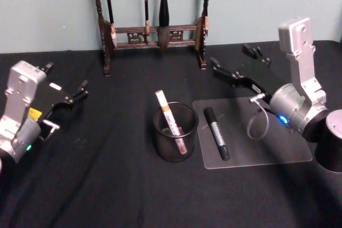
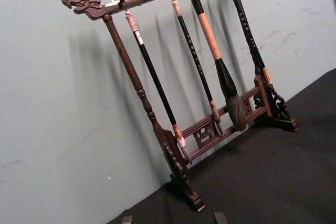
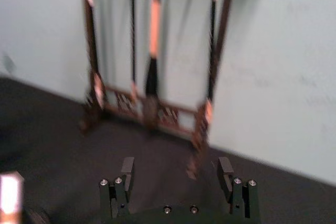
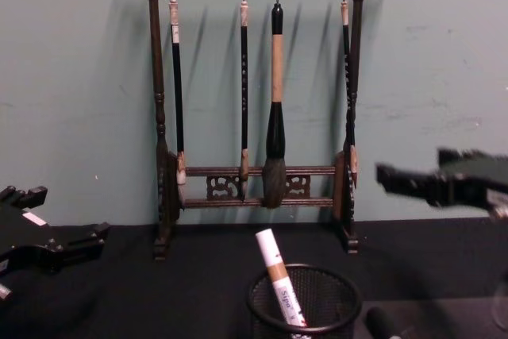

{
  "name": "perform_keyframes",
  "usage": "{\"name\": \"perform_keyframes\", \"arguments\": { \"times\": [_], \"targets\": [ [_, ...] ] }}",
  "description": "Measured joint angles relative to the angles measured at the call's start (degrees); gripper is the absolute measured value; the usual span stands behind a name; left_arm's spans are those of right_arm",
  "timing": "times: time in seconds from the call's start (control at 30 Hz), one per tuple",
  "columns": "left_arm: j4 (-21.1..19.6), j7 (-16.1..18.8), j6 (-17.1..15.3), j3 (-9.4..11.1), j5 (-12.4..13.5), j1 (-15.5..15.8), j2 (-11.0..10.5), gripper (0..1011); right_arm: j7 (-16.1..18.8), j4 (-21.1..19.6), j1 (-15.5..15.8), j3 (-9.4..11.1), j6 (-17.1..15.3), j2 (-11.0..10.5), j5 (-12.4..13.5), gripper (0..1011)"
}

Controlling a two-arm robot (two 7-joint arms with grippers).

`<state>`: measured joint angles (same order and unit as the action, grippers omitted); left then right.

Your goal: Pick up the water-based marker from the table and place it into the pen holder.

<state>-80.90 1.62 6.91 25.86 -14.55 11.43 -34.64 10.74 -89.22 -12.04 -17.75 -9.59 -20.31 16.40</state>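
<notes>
While my right hand (image 1: 230,56) hangs above the far side of the worktop (image 1: 107,185), beyond the clear mat (image 1: 267,142), its fingers stand wide apart and hold nothing; the right wrist view shows the same broad gap, pointed toward the brush rack (image 1: 152,33). My left hand (image 1: 67,76) sits idle over the left of the worktop, well away from the work, also spread and empty.

A white marker (image 1: 170,118) with an orange band stands inside the pen holder (image 1: 163,142), tip down, leaning against the rim with its upper part poking out. I take the other marker, the black one, for the water-based marker, though I cannot read its label well enough to be sure. If so, the placing is still to be done. A black marker (image 1: 216,132) lies flat on the clear mat just beside the holder, apart from it.

Either pen should handle alike, as I judge it: light, stiff, with a smooth round plastic barrel that may roll or slip under a loose pinch. I would close across the barrel near its middle, fingers square to its length, so it stays level when lifted. The mesh holder looks light too, so a pen dropped in from above its mouth is safer than one pushed against the rim, which might tip it.
</notes>
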Motion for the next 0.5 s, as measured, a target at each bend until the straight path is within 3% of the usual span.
{"name": "perform_keyframes", "arguments": {
  "times": [0.27,0.5],
  "targets": [
    [0.00,0.00,0.00,0.00,0.00,0.00,0.00,1001,-0.35,0.24,0.01,-1.53,-9.91,-1.61,-3.17,1003],
    [0.00,0.00,0.00,0.00,0.00,0.00,0.00,1001,0.57,1.12,-0.40,-3.75,-14.58,-1.26,-5.55,1002]
  ]
}}
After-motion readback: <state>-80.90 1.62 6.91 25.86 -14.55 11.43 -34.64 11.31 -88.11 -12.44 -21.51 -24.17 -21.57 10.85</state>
